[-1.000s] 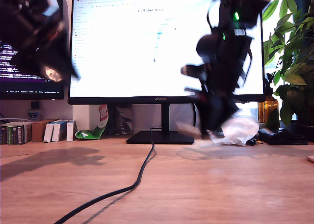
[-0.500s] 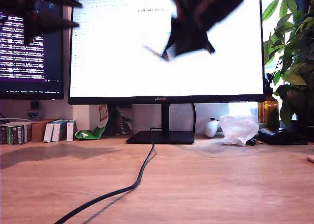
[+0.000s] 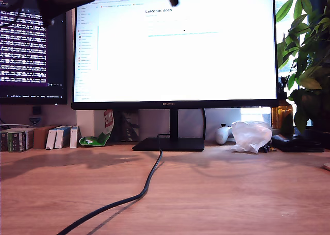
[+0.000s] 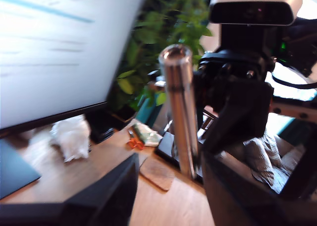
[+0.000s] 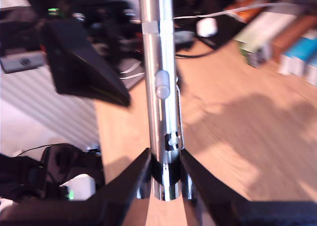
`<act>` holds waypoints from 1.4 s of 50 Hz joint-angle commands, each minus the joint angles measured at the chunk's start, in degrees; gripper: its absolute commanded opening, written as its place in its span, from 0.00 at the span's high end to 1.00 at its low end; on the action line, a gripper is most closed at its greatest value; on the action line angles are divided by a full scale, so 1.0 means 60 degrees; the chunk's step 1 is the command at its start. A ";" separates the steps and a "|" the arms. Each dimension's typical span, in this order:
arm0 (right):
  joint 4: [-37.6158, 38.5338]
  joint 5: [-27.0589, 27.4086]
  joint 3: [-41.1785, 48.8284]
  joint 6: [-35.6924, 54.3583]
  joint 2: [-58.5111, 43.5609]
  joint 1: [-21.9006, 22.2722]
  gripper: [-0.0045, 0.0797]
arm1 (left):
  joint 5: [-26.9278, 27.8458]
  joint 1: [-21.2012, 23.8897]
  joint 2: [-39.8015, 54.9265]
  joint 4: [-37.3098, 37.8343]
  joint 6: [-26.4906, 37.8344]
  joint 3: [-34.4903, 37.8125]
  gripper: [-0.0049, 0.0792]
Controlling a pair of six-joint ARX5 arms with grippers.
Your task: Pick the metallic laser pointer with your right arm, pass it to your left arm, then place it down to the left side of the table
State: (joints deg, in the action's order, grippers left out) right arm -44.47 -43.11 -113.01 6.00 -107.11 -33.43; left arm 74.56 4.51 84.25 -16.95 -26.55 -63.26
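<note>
High above the table, at mid-air handover height, the metallic laser pointer is clamped in the second gripper. Its jaws are closed tight on the pointer's lower end, and the rest of the barrel stands free beyond the fingertips.

**Key relation.** In the first wrist view the pointer's long axis runs upright across the first gripper's line of sight. The barrel stands just ahead of the first gripper, roughly centred on the gap between its jaws. Those jaws are spread wide and hold nothing, and no contact with the barrel is visible. The free upper barrel appears to be the only section left to grasp. Judgement: the first gripper is the receiver and should advance a little, then close across the barrel clear of the second gripper's fingertips.

**Surface.** The wooden table is bare across its middle except for a black cable snaking forward from the monitor. The open board towards the exterior view's left offers flat room for the set-down.

**Room.** Both arms show only as dark shapes along the exterior view's top edge. Which is which cannot be told there. Boxes line the back at the exterior view's left. A plastic bag and a plant sit at that view's right.

**Risk.** The smooth round barrel may slip or roll if released early.
</note>
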 commanded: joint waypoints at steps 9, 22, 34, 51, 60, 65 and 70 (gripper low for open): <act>0.0087 -0.0051 0.0120 -0.0040 -0.0040 -0.0135 0.96 | 0.0036 0.0215 0.0157 -0.0375 -0.0193 -0.0087 0.54; 0.0084 -0.0055 0.0120 -0.0040 -0.0040 -0.0474 0.96 | -0.0051 0.0441 0.0157 -0.1246 -0.0656 -0.0106 0.54; 0.0087 -0.0058 0.0120 -0.0033 -0.0040 -0.0911 0.96 | -0.0317 0.0441 0.0157 -0.1432 -0.0856 -0.0106 0.56; 0.0393 0.0200 0.0120 -0.0044 -0.0044 -0.0834 0.96 | -0.0317 0.0437 0.0157 -0.1406 -0.0820 -0.0106 0.97; 0.0437 0.0929 0.0120 -0.0113 -0.0040 -0.0645 0.81 | -0.0317 0.0433 0.0157 -0.1402 -0.0667 -0.0106 0.97; 0.0517 0.1053 0.0117 -0.0109 -0.0040 -0.0514 0.69 | -0.0321 0.0393 0.0157 -0.1392 -0.0317 -0.0106 0.97; 0.0430 0.1064 0.0113 -0.0106 -0.0040 -0.0321 0.60 | -0.0324 0.0390 0.0157 -0.1286 -0.0040 -0.0106 0.97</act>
State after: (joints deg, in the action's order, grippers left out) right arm -42.06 -36.93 -112.92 5.80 -107.15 -36.91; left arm 72.51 7.07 84.25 -24.51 -27.97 -64.03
